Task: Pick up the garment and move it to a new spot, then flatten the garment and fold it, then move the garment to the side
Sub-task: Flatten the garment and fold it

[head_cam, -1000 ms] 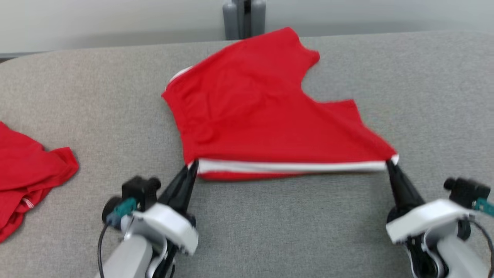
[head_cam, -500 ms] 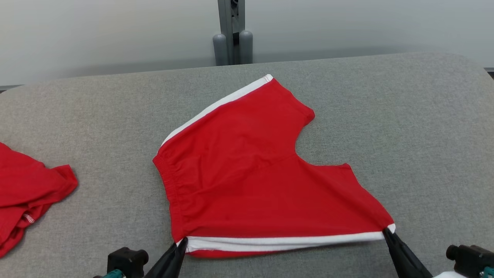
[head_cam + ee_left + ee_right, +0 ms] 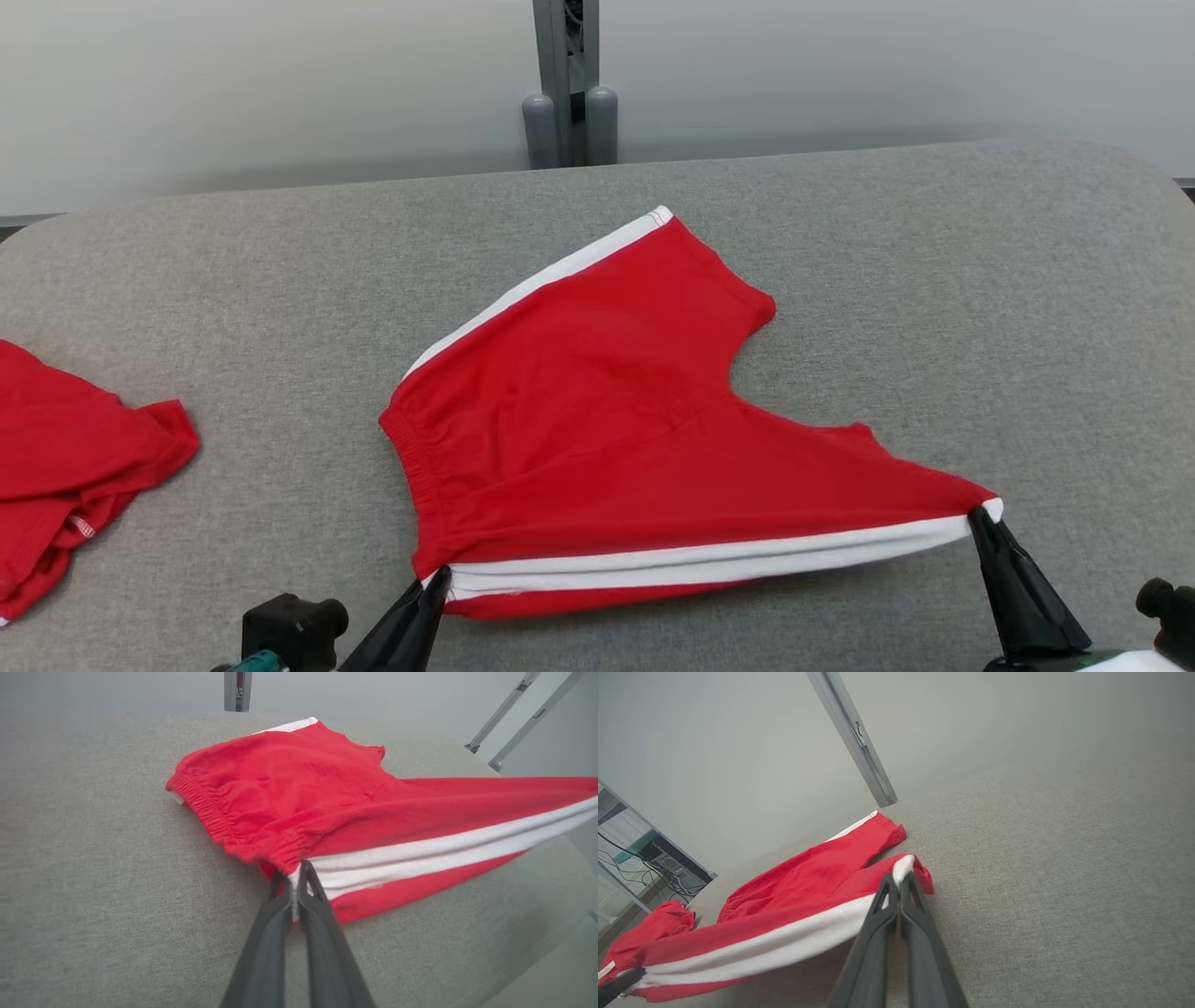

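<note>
Red shorts with white side stripes point(image 3: 597, 439) spread mid grey padded tabletop point(image 3: 280, 280), left gripper point(image 3: 437, 579) clamped on waistband corner, right gripper point(image 3: 978, 515) clamped on hem corner, striped edge taut between, seemingly lifted

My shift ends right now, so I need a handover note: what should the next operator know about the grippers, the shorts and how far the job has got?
Left gripper: shut on the waistband corner of the red shorts, raised above the table.
Right gripper: shut on the hem corner of the same side, raised a little.
Shorts: in the middle of the grey table, mostly spread out, with the white-striped edge taut between the grippers and the far leg lying flat.
Second red garment: crumpled at the table's left edge, no gripper on it.
Done: shorts laid out.
Left: finish flattening, fold, move aside.
</note>
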### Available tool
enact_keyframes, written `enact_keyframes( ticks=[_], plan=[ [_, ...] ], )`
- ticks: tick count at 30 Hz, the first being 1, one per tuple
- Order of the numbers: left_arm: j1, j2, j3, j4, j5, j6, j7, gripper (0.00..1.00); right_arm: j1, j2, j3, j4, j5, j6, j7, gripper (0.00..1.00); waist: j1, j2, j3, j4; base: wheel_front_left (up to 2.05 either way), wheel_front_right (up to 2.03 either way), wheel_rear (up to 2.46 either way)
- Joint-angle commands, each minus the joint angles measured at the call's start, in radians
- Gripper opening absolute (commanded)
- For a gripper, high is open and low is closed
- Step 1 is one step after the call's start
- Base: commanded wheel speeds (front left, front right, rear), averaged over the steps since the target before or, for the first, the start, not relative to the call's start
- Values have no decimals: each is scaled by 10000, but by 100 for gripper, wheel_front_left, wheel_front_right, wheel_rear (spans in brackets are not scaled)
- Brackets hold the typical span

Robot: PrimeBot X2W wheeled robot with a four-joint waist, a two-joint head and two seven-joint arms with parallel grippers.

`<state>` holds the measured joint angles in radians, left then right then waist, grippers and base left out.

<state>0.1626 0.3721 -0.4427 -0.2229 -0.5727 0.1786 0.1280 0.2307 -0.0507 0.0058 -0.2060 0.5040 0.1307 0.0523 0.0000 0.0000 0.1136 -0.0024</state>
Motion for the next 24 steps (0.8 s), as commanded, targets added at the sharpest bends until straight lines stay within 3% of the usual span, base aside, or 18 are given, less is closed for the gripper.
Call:
enact_keyframes(
  ticks=[1, 7, 13, 24],
  plan=[
    [-130, 86, 93, -85, 47, 69, -40, 0, -182, -15, -54, 94, 10, 2, -122, 0, 0, 0, 35, 56, 0, 0, 0],
    [-574, 137, 311, -155, -115, -34, -82, 0, -1191, -20, 16, 507, 146, 2, -449, 0, 0, 0, 357, 211, 0, 0, 0],
    [-1571, 14, 456, -19, -254, -412, -205, 0, -3570, -55, 357, 1481, -386, 2, -311, 0, 0, 0, 1203, 538, 0, 0, 0],
    [-3521, -556, 792, 1069, -839, -1193, -755, 0, -8105, -1096, 1745, 4602, -788, 3, -92, 0, 0, 0, 2882, 1480, 0, 0, 0]
  ],
)
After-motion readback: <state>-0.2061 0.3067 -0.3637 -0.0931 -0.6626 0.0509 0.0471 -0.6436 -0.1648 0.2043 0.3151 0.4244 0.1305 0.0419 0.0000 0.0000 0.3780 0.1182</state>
